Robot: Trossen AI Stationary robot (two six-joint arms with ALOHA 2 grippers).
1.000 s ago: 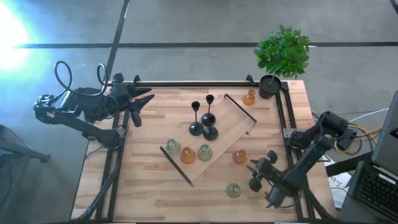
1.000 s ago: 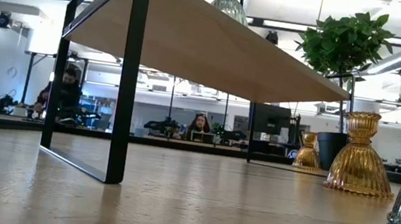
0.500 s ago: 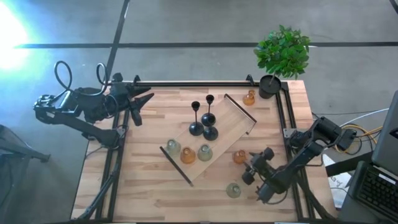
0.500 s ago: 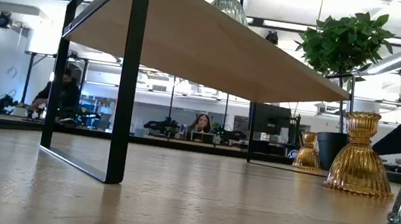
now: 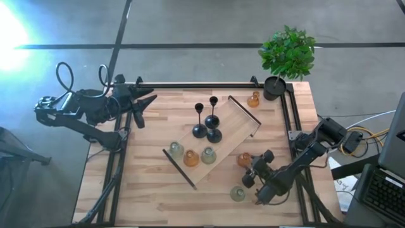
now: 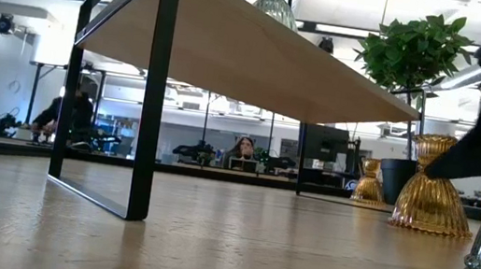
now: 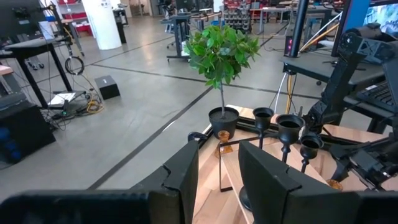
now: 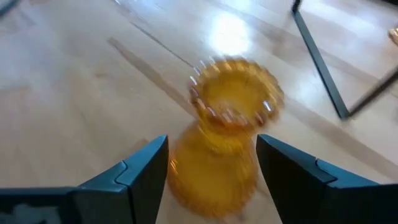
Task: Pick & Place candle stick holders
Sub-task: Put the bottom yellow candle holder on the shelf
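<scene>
Amber glass catches the light as one squat amber holder (image 5: 243,159) stands upright on the bare wood table (image 5: 152,196), right of the raised shelf (image 5: 231,130). The right gripper (image 5: 252,173) hangs just beside it on its near right, fingers (image 8: 134,177) spread wide to either side of the holder's ribbed body (the wrist view shows a gap on both sides, nothing clasped). A pale green holder (image 5: 237,193) sits a little nearer on the table, close to the same gripper.

On the tilted wooden shelf, three black stemmed holders (image 5: 207,120) cluster towards the far left, while two pale green ones (image 5: 176,150) and another amber one (image 5: 191,158) line up along its near left end. One more amber holder (image 5: 254,99) stands at the far edge of the table, next to the potted plant (image 5: 288,57) in the far right corner.

The left gripper (image 5: 149,101) waits over the table's far left corner, well apart from everything, its fingers (image 7: 186,177) parted with nothing between them.
</scene>
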